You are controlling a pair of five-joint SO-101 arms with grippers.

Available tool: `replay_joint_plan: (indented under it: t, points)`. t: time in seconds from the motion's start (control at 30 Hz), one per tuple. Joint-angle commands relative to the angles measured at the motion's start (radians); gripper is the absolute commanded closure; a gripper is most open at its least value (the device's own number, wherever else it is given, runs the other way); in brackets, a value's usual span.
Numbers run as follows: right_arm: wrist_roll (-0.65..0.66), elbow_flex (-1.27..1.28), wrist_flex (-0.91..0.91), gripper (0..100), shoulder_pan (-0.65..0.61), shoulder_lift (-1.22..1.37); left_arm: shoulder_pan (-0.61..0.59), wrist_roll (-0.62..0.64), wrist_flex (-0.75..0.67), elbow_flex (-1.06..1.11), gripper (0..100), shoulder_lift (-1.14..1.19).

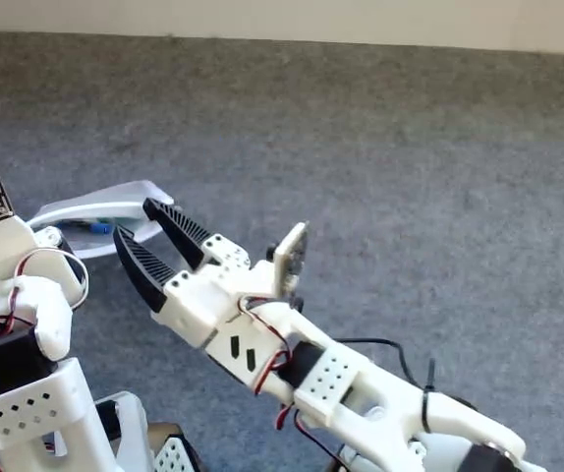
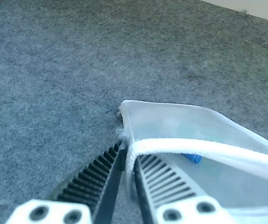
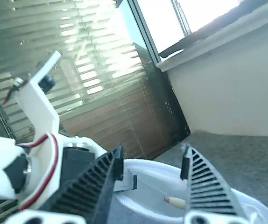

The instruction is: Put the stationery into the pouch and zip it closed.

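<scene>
Right gripper [image 1: 132, 217] agape at pouch [image 2: 180, 123], left gripper [image 2: 127, 151] tight on rim, grey felt [image 1: 410, 147] around

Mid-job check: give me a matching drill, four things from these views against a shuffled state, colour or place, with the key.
Things:
1. left gripper
2. right gripper
3. blue item
4. table

Matches:
A. open
B. grey
C. inside the pouch
D. shut on the pouch's edge

Pairs: 1-D, 2-A, 3-C, 4-B.
</scene>
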Motion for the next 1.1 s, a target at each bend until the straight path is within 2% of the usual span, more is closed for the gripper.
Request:
replay_joint_plan:
  t: [0.0,0.13,0.5,0.6,0.8,1.0,1.07]
  points:
    - [0.011,-0.004,0.073,81.1,-0.004,-0.093,0.012,0.006,-0.026,-0.007,99,0.007]
    - [0.006,-0.013,0.314,81.1,-0.004,-0.154,0.012,0.006,-0.026,-0.007,99,0.007]
    - [0.012,-0.067,0.748,81.1,-0.002,-0.406,0.013,-0.017,-0.025,-0.007,99,0.007]
    - [0.011,-0.067,0.855,81.1,0.036,-0.464,0.013,-0.026,-0.025,-0.007,99,0.007]
    - [0.003,-0.047,0.934,81.1,0.113,-0.573,0.013,-0.026,-0.025,-0.007,99,0.007]
    - [0.014,0.111,0.949,81.1,0.136,-0.670,0.016,-0.028,-0.025,-0.007,99,0.007]
    - [0.091,0.151,0.949,81.1,0.154,-0.688,0.016,-0.028,-0.026,-0.007,99,0.005]
